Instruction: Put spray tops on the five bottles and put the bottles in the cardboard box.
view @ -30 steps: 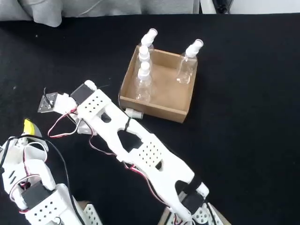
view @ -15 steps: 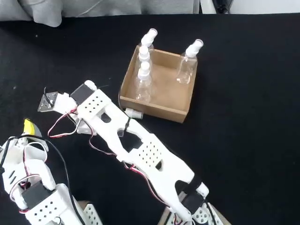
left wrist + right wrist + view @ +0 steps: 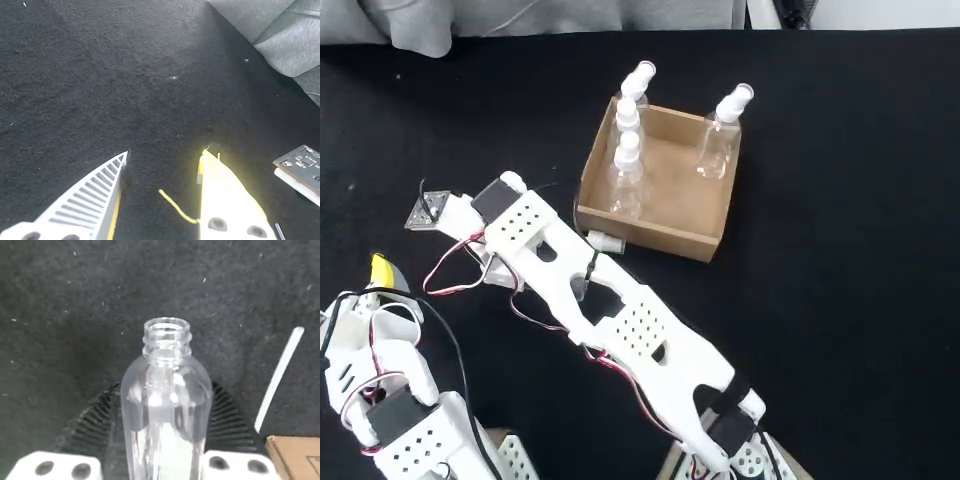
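My right gripper [image 3: 167, 385] is shut on a clear bottle [image 3: 166, 405] that has no top; its open neck points away over the black cloth. In the high view the right arm [image 3: 620, 310] stretches from the front right to the left of the cardboard box [image 3: 650, 232]. Inside the box stand several bottles with white spray tops [image 3: 627, 150]. A loose spray top [image 3: 607, 242] lies against the box's front left corner, and its thin tube [image 3: 277, 375] runs beside my held bottle. My left gripper [image 3: 165, 154] is open over bare cloth at the front left [image 3: 380, 268].
A black cloth covers the table [image 3: 840, 250]. A small grey board [image 3: 428, 210] sits at the far end of the right arm and also lies near my left gripper [image 3: 300, 170]. Grey fabric [image 3: 410, 20] lies along the back edge.
The far end of the right arm, with its grey board, has shifted slightly toward the back right. The box, its bottles and the left arm have stayed put.
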You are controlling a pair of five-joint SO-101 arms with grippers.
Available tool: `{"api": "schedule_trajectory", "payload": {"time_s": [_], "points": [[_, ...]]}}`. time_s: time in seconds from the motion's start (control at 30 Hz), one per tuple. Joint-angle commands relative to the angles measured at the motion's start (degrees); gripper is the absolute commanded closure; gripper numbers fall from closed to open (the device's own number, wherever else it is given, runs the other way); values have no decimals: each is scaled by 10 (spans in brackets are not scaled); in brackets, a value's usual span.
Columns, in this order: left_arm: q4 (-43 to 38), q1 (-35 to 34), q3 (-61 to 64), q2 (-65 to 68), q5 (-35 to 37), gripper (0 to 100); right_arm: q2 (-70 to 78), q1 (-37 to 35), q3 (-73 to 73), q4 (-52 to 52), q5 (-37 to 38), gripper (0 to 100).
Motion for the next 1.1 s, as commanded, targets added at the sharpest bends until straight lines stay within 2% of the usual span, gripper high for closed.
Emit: {"api": "schedule_trajectory", "payload": {"time_s": [0.0,0.3,0.67,1.07], "points": [[0,-1,-9,-6,-4,791,-14,-4,-29,20,-23,864],[0,-4,-7,-6,-4,791,-39,47,-20,22,-48,864],[-1,0,-4,-6,-4,790,-278,56,219,18,-53,864],[-1,-2,-4,-6,-4,791,-446,53,376,17,-55,864]]}}
